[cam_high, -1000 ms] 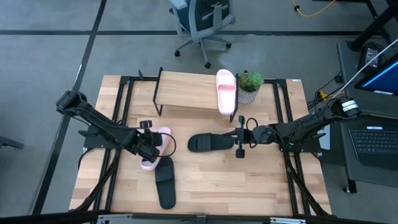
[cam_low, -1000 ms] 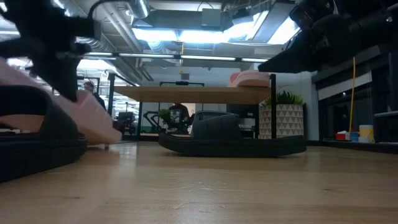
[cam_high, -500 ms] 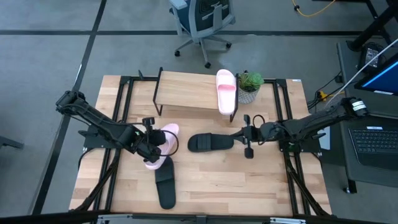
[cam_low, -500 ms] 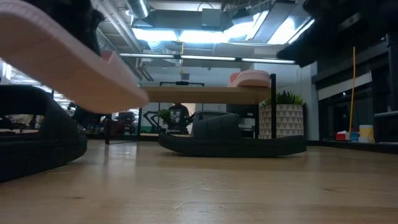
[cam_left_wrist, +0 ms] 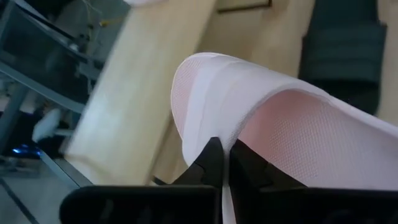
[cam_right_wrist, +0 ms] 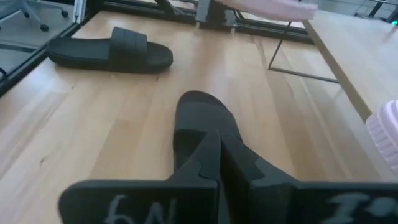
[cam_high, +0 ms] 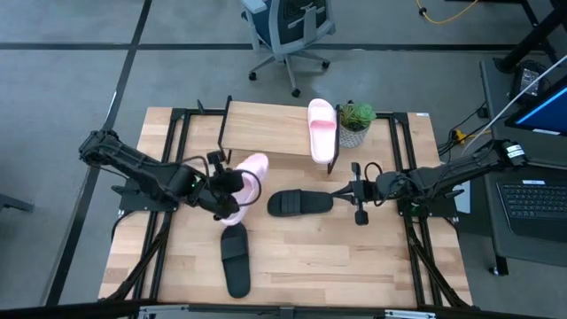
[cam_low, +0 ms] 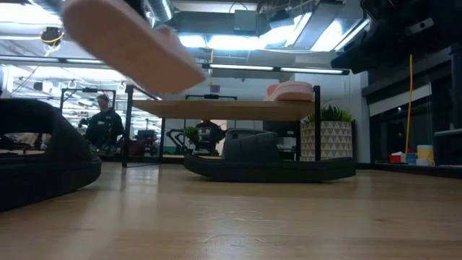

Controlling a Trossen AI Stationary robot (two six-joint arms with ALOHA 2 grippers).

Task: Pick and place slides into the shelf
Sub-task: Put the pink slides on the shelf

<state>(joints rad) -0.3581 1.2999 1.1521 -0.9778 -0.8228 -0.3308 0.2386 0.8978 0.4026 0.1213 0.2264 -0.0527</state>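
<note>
Left gripper [cam_high: 232, 189] pinches a foamy pink slide's [cam_high: 249, 175] broad strap — right gripper [cam_high: 357, 192] clenched, empty.

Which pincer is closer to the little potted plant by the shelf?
Right. The right pincer, shut and empty, sits just in front of the potted plant, past the shelf's end. The left pincer, shut on a pink slide, is farther off.

Shelf [cam_high: 270, 133] left half bare
</note>
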